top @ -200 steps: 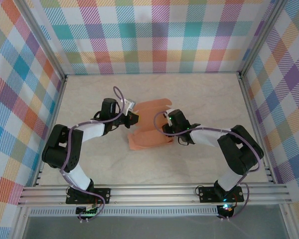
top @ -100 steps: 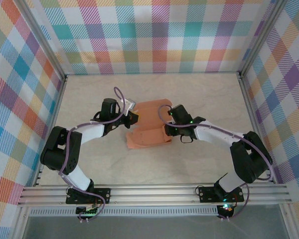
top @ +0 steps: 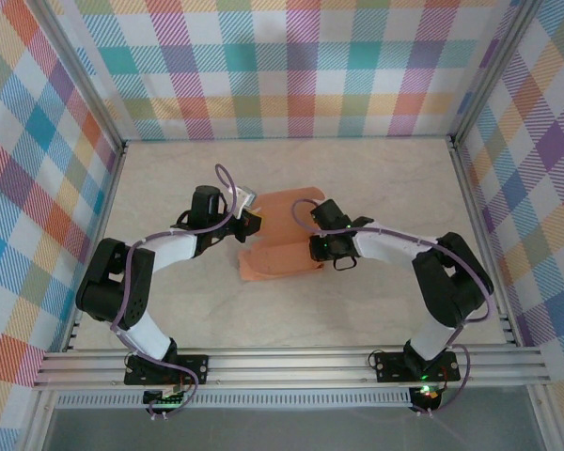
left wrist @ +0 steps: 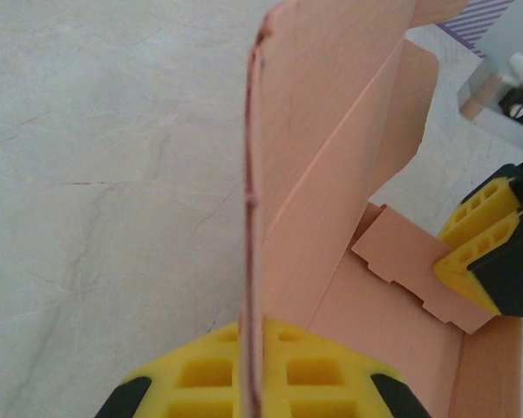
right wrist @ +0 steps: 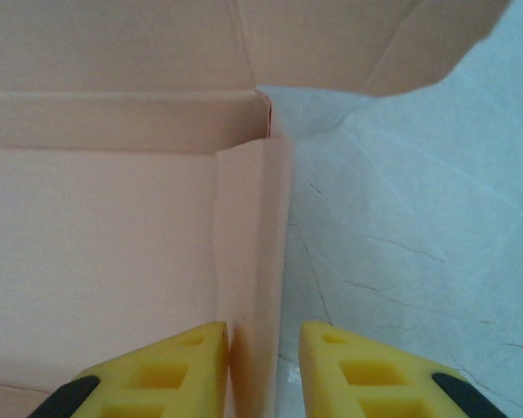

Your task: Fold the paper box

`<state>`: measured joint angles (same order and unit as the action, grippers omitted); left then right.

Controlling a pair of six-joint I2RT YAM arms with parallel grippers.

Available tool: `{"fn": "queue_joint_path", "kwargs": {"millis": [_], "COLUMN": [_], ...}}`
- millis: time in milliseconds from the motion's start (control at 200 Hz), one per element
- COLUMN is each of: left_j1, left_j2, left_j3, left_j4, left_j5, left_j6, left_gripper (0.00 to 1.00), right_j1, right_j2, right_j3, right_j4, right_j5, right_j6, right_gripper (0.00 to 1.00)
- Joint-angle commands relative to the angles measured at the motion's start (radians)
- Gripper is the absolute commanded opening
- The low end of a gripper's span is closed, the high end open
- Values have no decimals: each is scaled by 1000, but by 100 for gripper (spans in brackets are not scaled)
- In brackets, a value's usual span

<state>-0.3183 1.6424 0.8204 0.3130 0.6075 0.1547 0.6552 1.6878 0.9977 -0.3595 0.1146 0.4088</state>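
The paper box (top: 280, 246) is salmon-orange card, partly folded, lying mid-table between both arms. My left gripper (top: 251, 222) is at its left side, shut on an upright wall edge (left wrist: 254, 174) that runs between the yellow pads (left wrist: 200, 374). My right gripper (top: 312, 242) is at the box's right side. In the right wrist view its jaws (right wrist: 261, 335) straddle the upright right wall (right wrist: 254, 244). The left pad touches the card and the right pad (right wrist: 349, 366) stands off with a gap. A notched tab (left wrist: 410, 274) lies inside, next to the right gripper's fingers (left wrist: 475, 248).
The marbled tabletop (top: 376, 178) is bordered by checked walls (top: 291, 66) at the back and both sides. An aluminium rail (top: 291, 362) runs along the near edge by the arm bases.
My right gripper has shifted a little nearer along the box's right wall, and its jaws have narrowed. The left gripper keeps its hold and has not moved.
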Motion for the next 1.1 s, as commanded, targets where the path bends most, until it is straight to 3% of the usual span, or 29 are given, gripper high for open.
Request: {"fn": "queue_joint_path", "kwargs": {"millis": [0, 295, 405, 450, 515, 575, 630, 730, 825, 1095], "left_j1": [-8, -8, -8, -8, -9, -8, -8, -8, -6, 76], "left_j2": [-13, -19, -20, -24, -41, -70, -108, -206, -307, -529], "left_j3": [-9, -8, 1, 2, -2, -11, -32, -98, -159, -290], "left_j4": [-27, -34, -53, -55, -51, -48, -42, -20, -16, -5], "left_j5": [-4, -7, -9, -14, -38, -65, -101, -179, -274, -456], "left_j6": [25, 22, 13, 2, -24, -39, -53, -87, -131, -274], "left_gripper": [0, 0, 0, 8, 29, 40, 62, 86, 95, 96], "right_j1": [7, 13, 18, 20, 20, 21, 20, 21, 22, 92], "right_j2": [39, 60, 72, 76, 83, 87, 88, 106, 136, 270], "right_j3": [41, 56, 66, 71, 81, 92, 100, 118, 137, 222], "right_j4": [-13, -58, -87, -98, -114, -127, -134, -155, -181, -313], "right_j5": [4, 56, 92, 109, 129, 151, 164, 191, 210, 312], "right_j6": [24, 3, -6, -8, -10, -13, -17, -28, -27, 15], "right_gripper": [24, 0, 0, 0, 0, 0, 0, 0, 0, 0]}}
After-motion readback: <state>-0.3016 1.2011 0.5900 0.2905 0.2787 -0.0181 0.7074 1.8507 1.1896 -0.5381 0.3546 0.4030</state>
